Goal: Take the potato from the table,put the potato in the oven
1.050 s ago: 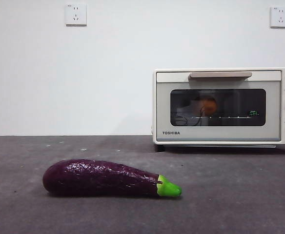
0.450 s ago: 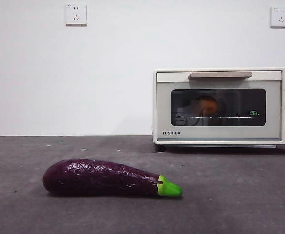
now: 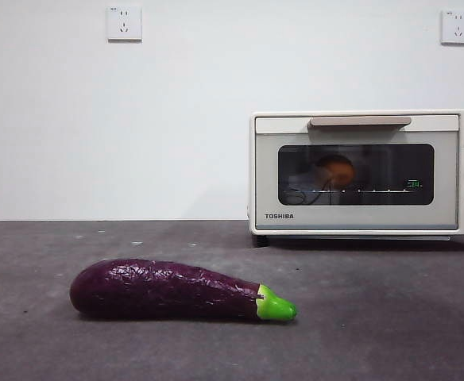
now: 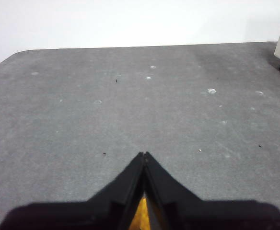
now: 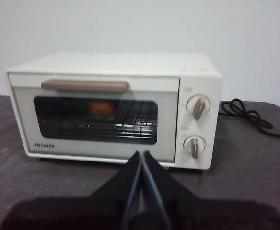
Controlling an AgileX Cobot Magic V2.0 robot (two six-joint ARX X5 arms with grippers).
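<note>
potato (image 5: 101,108): on rack inside shut oven (image 5: 113,109), task looks done | right tool (image 5: 143,154): pressed together, empty, facing door | left tool (image 4: 144,155): pressed together over bare desk (image 4: 130,110) | eggplant (image 3: 176,290): untouched

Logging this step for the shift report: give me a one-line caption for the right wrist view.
Shut right gripper faces the closed Toshiba toaster oven, potato visible on the rack behind its glass.

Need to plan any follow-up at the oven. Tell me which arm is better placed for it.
Right, probably. The right gripper faces the closed oven, potato already inside; the left gripper faces bare table.
</note>
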